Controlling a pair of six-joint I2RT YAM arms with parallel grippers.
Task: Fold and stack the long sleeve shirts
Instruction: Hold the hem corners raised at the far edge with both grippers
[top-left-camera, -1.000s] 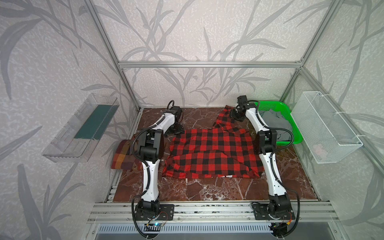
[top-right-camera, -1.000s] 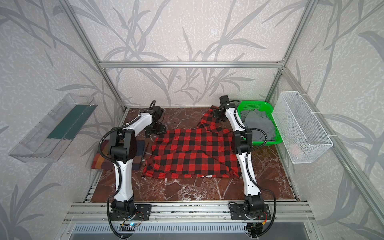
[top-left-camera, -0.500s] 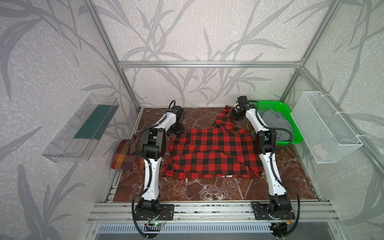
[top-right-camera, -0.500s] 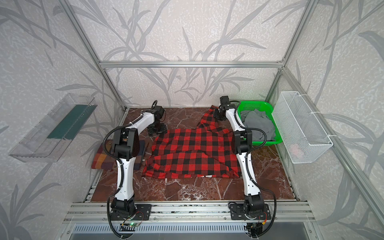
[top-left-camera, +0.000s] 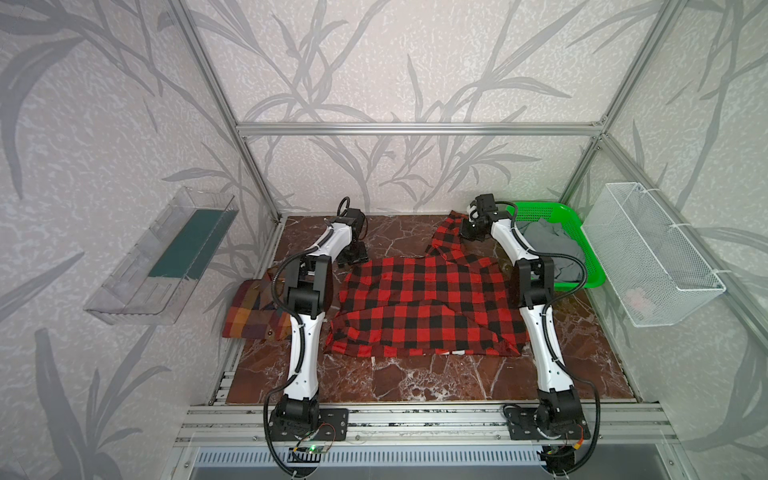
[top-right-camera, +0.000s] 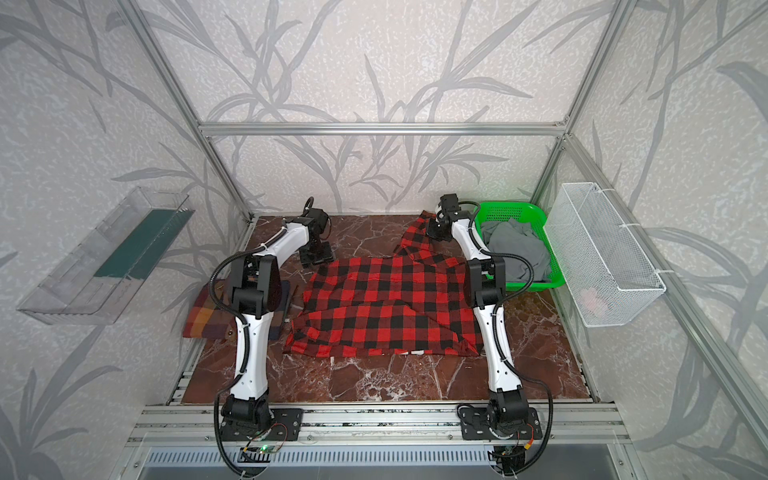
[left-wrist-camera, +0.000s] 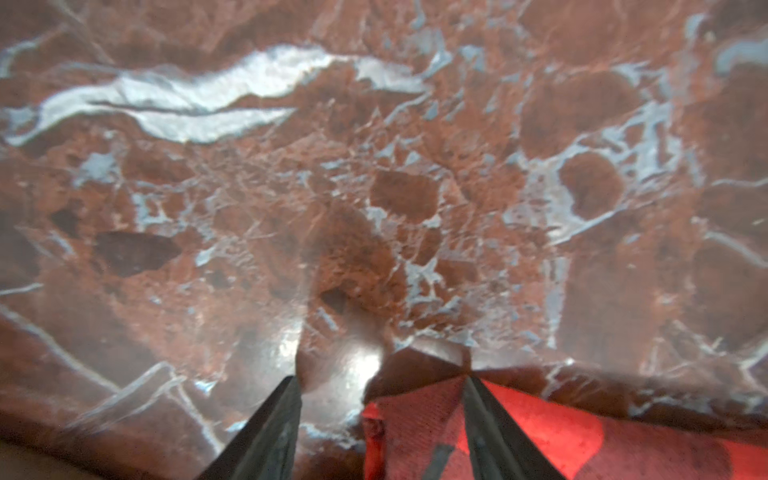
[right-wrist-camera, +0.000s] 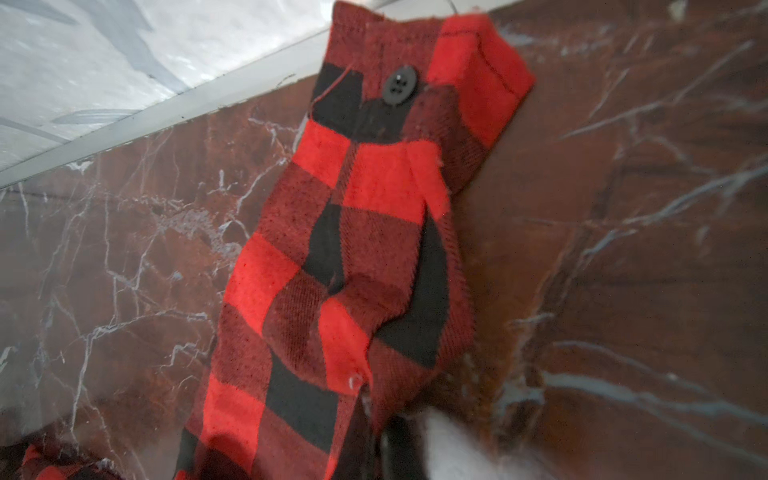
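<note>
Basket (top-left-camera: 540, 206) with grey cloth (top-left-camera: 544, 245) beside red-black shirt (top-left-camera: 415, 299).

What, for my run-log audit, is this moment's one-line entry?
left end effector: open at red-and-black shirt edge | right end effector: shut on sleeve | plaid shirt: aside

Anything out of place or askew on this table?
The red-and-black shirt lies skewed and rumpled, one sleeve trailing toward the back wall. The brown plaid shirt pokes past the left edge of the table, partly hidden by the left arm.
</note>
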